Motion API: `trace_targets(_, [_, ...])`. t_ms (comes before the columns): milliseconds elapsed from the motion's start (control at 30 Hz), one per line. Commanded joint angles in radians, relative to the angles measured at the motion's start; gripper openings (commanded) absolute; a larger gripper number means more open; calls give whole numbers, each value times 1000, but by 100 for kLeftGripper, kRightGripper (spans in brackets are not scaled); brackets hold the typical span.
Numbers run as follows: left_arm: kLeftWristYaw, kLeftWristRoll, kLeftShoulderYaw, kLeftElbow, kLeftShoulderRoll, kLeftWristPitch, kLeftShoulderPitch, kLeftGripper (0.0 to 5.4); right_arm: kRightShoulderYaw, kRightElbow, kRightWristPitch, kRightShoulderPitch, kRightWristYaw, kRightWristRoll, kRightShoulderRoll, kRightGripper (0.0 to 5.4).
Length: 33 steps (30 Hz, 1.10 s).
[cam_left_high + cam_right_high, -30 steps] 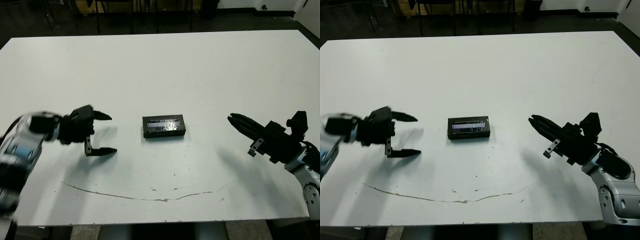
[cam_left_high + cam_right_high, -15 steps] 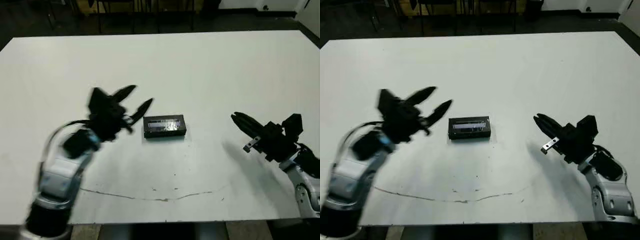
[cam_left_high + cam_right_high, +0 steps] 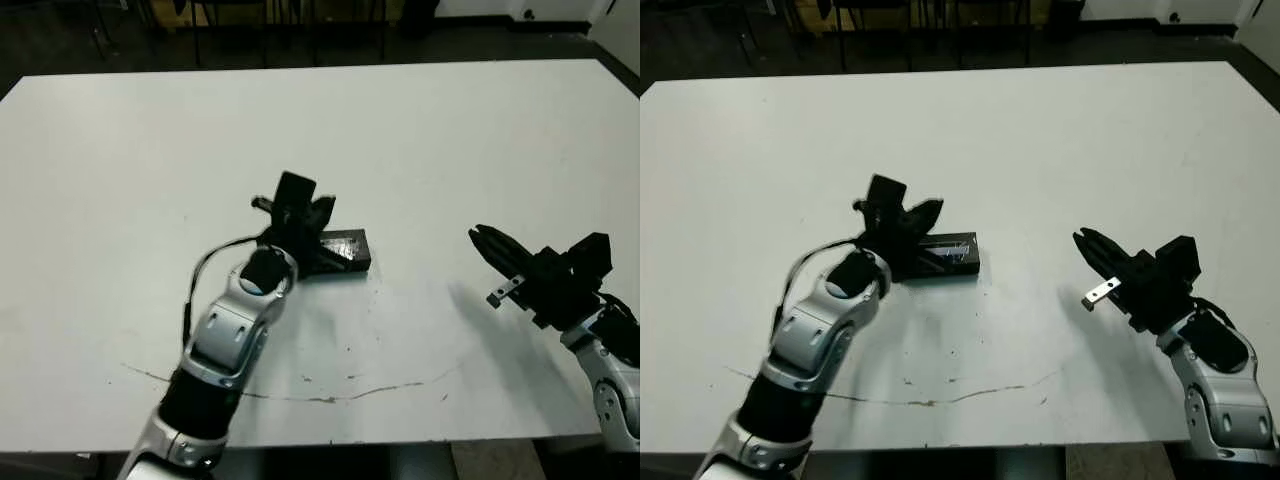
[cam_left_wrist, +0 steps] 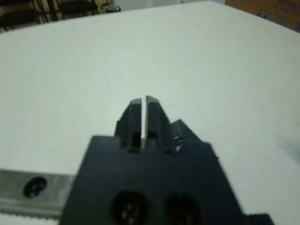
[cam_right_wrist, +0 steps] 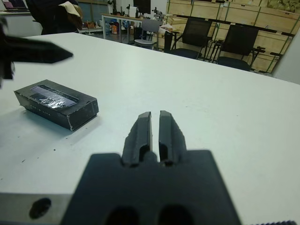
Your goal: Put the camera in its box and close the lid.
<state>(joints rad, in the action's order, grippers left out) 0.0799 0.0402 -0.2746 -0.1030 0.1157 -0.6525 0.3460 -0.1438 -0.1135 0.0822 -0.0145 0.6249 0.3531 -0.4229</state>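
Right wrist view shows the box (image 5: pixel 56 103) with its lid (image 5: pixel 52 95) on, beyond the right gripper (image 5: pixel 155 117)'s closed fingers. Left gripper (image 4: pixel 143 102), fingers together, hovers at it; the task looks nearly done.

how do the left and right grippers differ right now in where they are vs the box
The left gripper reaches over the closed box's left end, hiding part of it; the right gripper hangs well to its right, apart from it. Both have fingers shut and hold nothing.
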Motion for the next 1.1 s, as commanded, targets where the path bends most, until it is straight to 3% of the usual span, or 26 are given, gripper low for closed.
trace_targets(33, [-7,-14,0,58,-7,-22,-32,1,-5,2,18,-12,5,0,-13,0])
trace_targets(467, [57,-64,-36,237,-63,12,-84,1,1,-6,24,-16,15,-4,-17,0])
trace_targets(667, [56,-76,4,318,-77,32,-62,1,-2,-56,61,-34,-7,1,-15,0])
trace_targets(833, [98,-53,29,164,-109,34,-108,1,-2,-70,49,-46,-3,0,-13,0])
trace_targets(967, [170,-39,36,-18,-184,152,-185,1,-4,-106,53,-61,-11,19,1,0])
trace_targets(1100, [218,19,164,-125,-261,281,-220,1,-12,-115,39,-69,-26,35,27,0])
